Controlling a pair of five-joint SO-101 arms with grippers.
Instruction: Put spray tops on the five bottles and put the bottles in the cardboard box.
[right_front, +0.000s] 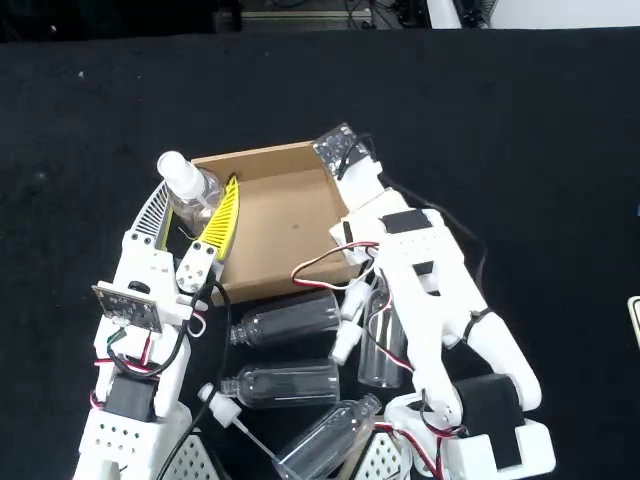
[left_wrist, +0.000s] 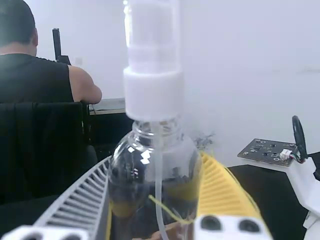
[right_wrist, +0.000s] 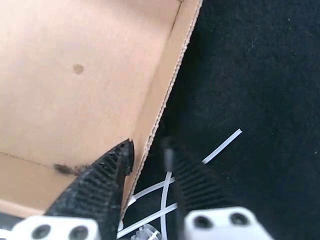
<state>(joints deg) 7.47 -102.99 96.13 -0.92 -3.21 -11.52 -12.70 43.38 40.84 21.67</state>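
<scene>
Clear plastic bottle with a white spray top (right_front: 190, 190) is pinched between the grey and yellow fingers of the left gripper (right_front: 198, 185). It is held right at the left wall of the brown cardboard box (right_front: 280, 215). In the left wrist view the spray top (left_wrist: 152, 85) is seen sitting on the bottle's neck, with its thin tube hanging down inside.

The right gripper (right_wrist: 149, 147) is set on the right wall of the box. One black finger is inside the box and one is outside, and the wall is between them, not squeezed.

Four more clear bottles (right_front: 290, 318) without tops are lying on the black table (right_front: 520, 120), just in front of the box and between the two arms. Loose white spray tops (right_front: 220, 405) are lying beside them. Thin white tubes (right_wrist: 220, 147) are seen on the table near the right gripper
</scene>
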